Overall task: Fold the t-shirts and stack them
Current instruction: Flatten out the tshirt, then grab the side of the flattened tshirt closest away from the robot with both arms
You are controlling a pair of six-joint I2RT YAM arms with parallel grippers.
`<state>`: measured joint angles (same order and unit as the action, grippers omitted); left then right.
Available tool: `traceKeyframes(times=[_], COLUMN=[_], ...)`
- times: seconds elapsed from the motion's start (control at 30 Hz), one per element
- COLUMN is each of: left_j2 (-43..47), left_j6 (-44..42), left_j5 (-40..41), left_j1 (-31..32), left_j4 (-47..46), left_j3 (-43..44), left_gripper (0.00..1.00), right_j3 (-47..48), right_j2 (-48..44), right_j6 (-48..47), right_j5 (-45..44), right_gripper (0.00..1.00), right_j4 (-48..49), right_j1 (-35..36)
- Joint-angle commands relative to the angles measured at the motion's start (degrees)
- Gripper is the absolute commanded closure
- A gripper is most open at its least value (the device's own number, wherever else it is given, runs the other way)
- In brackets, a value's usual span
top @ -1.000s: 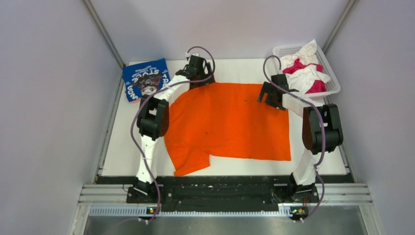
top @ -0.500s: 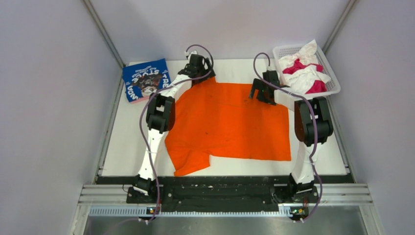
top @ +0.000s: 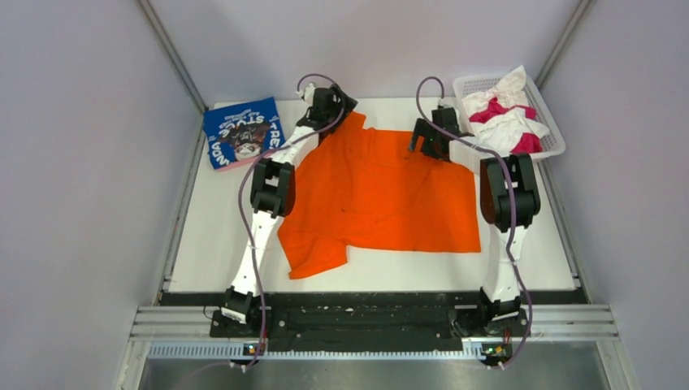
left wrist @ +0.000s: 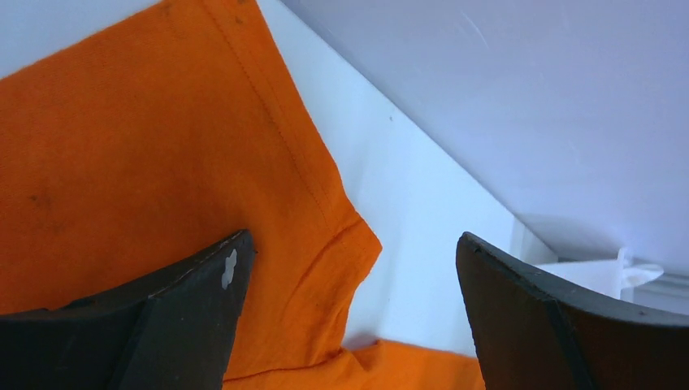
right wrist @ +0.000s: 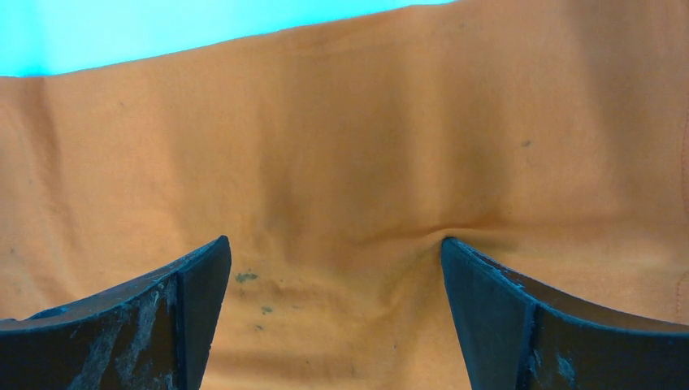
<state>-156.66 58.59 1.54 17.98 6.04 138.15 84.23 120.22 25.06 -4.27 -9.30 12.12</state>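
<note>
Top view, upper left of frame: blue shirt [top: 241, 134] lies folded flat in the far left corner of the table [top: 203, 244], lettering up. Neither wrist cam shows it.

Left gripper [top: 331, 104] is at the upper middle of the top view, over the orange shirt's far left corner. From above I can't read the jaws. The left wrist cam settles it: left gripper [left wrist: 353, 237] has its jaws spread wide and grips nothing. The left finger [left wrist: 187, 301] sits over orange cloth, the right finger [left wrist: 552, 325] over bare white table. Between them I see the stitched hem and a pointed corner of the orange shirt [left wrist: 162, 146]. Whether the tips touch the cloth, I can't tell.

Orange shirt [top: 382, 195] is spread open across the middle of the table, with a sleeve rumpled at lower left. Only the top view shows its whole outline.

Right gripper [top: 431, 140] is on the shirt's far edge, right of centre. On the right wrist cam, the right gripper [right wrist: 335, 240] also has its jaws spread. Orange shirt [right wrist: 341, 122] fills nearly the whole frame, with small dark specks and a crease puckered between the tips. The top view shows wrinkles fanning out from that spot.

Upper right of the top view: basket [top: 554, 138] holds crumpled white and magenta shirts [top: 508, 120]. The left wrist cam catches a sliver of white lattice at its right edge.
</note>
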Motion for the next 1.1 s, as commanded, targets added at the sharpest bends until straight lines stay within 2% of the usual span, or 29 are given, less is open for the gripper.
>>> traceKeyframes(times=[0.0, 0.13, 0.27, 0.43, 0.57, 0.63, 0.73, 0.8, 0.93, 1.07], left_j2=[-0.9, 1.4, 3.0, 3.7, 11.1, 18.4, 31.4, 42.3, 63.0, 76.1], left_j6=[3.6, 2.7, 1.3, -3.9, -10.9, -14.4, -18.2, -19.3, -20.3, -17.2], left_j5=[8.2, 11.3, 10.4, 3.0, -0.9, -1.2, 0.2, 4.9, 11.9, 20.3], left_j1=[-2.3, -4.0, -5.3, -5.9, -4.5, -3.3, -1.3, 0.4, 5.4, 12.4], left_j4=[7.0, 8.8, 5.3, 2.1, 3.4, 5.0, 8.6, 9.4, 8.3, 19.9], left_j3=[0.1, -1.0, -3.3, -0.5, -1.8, -4.5, -14.1, -26.3, -54.4, -69.1], left_gripper=[0.01, 0.01, 0.01, 0.01, 0.01, 0.01, 0.01, 0.01, 0.01, 0.01], right_j3=[3.4, 6.0, 8.8, 12.3, 14.5, 14.0, 9.4, 2.2, -17.9, -33.7], right_j2=[4.5, 6.1, 7.5, 7.6, 3.3, -1.7, -9.9, -16.8, -31.6, -41.3], right_j6=[-0.1, -0.3, -0.6, -3.4, -6.2, -7.9, -8.8, -7.2, -2.8, 1.6], right_j5=[2.3, 3.7, 4.0, 2.5, -2.9, -4.5, -5.8, -5.8, -8.0, -13.6], right_gripper=[0.01, 0.01, 0.01, 0.01, 0.01, 0.01, 0.01, 0.01, 0.01, 0.01], right_j4=[-0.9, -0.9, -1.1, -3.3, -6.8, -7.7, -9.1, -8.1, -1.2, 0.9], right_j1=[0.5, 0.5, 0.6, 1.1, 1.1, 1.3, 1.8, 1.9, 1.9, 1.2])
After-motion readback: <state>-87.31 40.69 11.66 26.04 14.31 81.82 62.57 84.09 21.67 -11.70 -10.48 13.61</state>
